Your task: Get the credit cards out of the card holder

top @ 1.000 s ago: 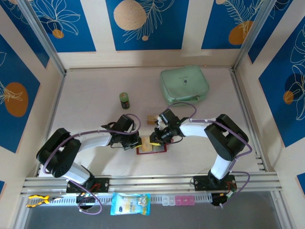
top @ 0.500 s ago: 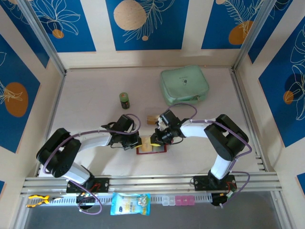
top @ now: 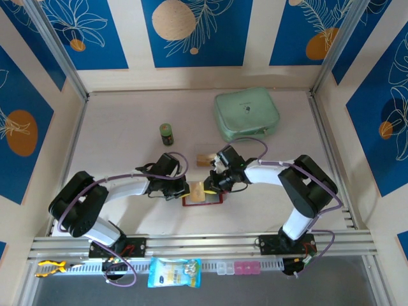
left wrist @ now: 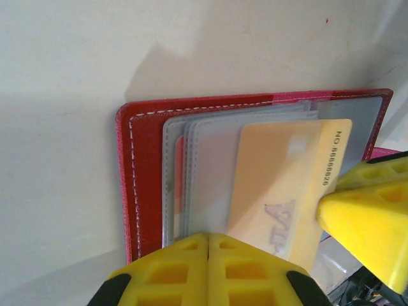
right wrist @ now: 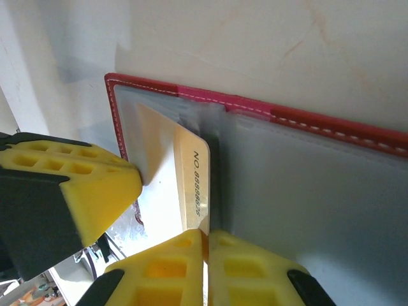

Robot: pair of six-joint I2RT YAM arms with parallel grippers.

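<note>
Tan-gold plastic credit card: halfway out of a clear plastic sleeve | red stitched card holder: lying open on the pale table between both arms | right gripper: clamped on the card's edge | left gripper: closed, empty, seemingly pinning the holder | risk: if that pin slips, the holder drags along.

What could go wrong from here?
1. The right gripper pinches only the card by its edge, so it may slip out.
2. The card is partly in its sleeve; pulling could drag the holder if the shut left gripper at its edge slips.
3. The two grippers sit very close and could bump.
</note>
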